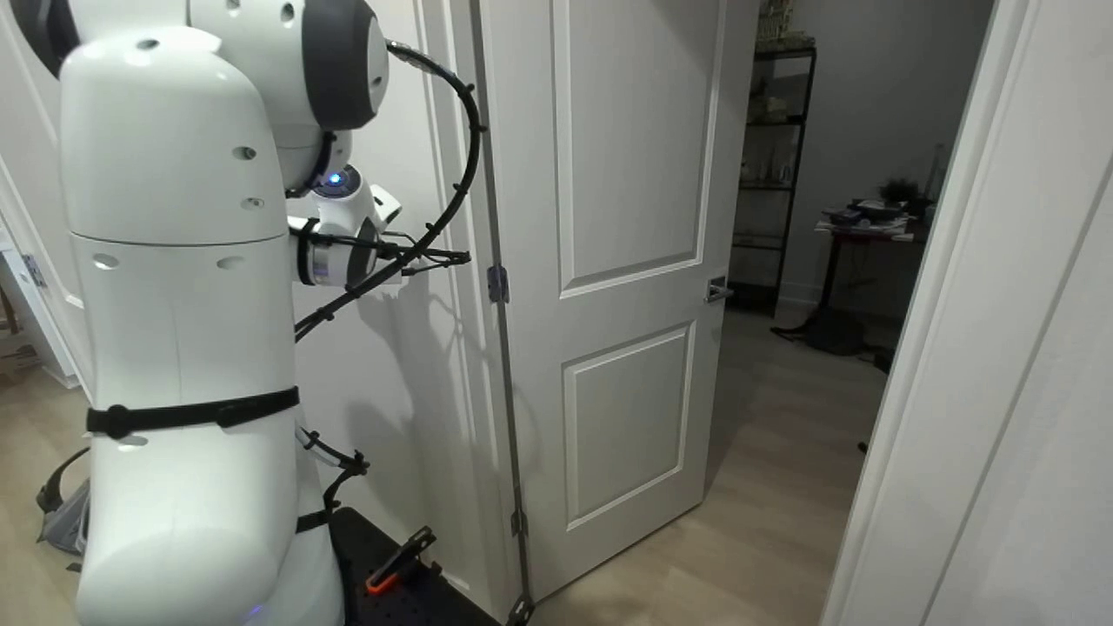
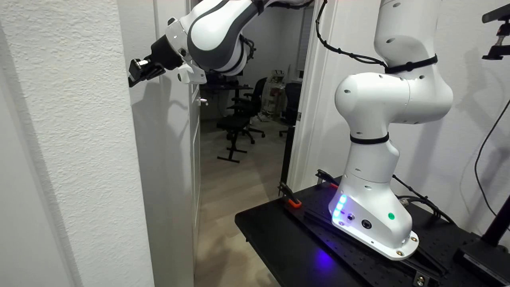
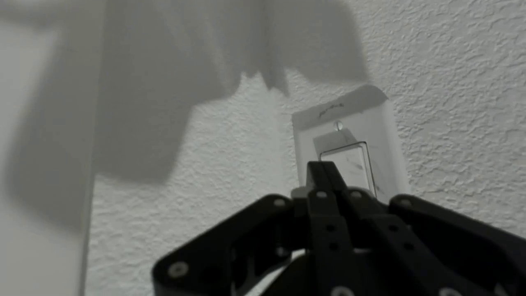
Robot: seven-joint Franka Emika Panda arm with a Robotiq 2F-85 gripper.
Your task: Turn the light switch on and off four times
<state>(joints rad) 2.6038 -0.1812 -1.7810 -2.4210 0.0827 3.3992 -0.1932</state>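
Note:
In the wrist view, a white rocker light switch (image 3: 349,164) is set in a white wall plate (image 3: 388,131), which appears tilted there. My black gripper (image 3: 321,163) comes up from below, its two fingertips pressed together with nothing between them. They overlap the left edge of the rocker and cover its lower part. Whether the tips touch the switch or hover in front of it, I cannot tell. In an exterior view the gripper (image 2: 130,79) reaches the wall at a corner that hides the switch.
A textured white wall corner (image 2: 131,131) juts out beside the gripper. A white panel door (image 1: 635,313) stands ajar near the arm. The arm base is fixed on a black table (image 2: 271,235) with clamps (image 2: 293,199). A black cable (image 1: 469,156) loops off the arm.

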